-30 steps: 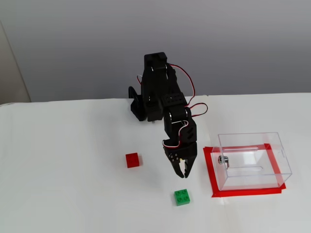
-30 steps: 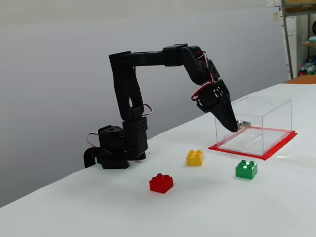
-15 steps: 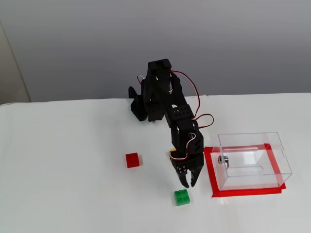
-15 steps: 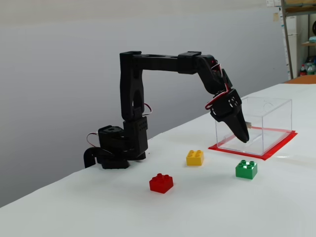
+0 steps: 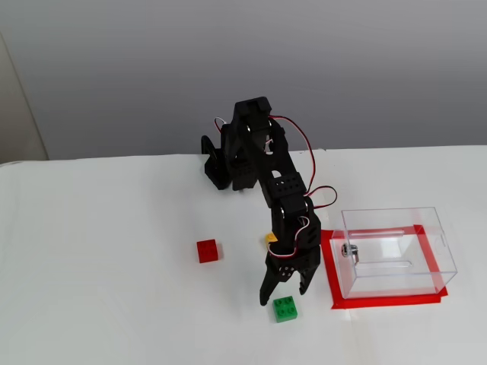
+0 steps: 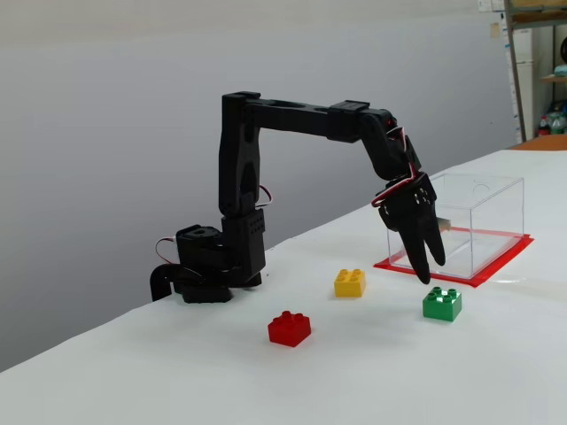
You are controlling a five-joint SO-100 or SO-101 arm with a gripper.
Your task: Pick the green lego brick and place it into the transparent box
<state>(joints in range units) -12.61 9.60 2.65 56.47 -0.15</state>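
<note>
Green lego brick (image 5: 285, 308) sits free left of your transparent box (image 5: 396, 251) in a fixed view; gripper (image 5: 284, 292) above it, spread wide, empty.

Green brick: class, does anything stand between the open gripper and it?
Nothing visible does. The gripper hangs open just above the green brick; the yellow brick and red brick lie off to the side.

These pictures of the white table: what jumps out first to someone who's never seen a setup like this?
Most striking is the black arm reaching out from its base at the back, its open gripper hanging just above the green lego brick near the front. To the right in this fixed view stands the transparent box on a red taped rectangle. A red brick lies left of the arm, a yellow brick behind the gripper.
</note>
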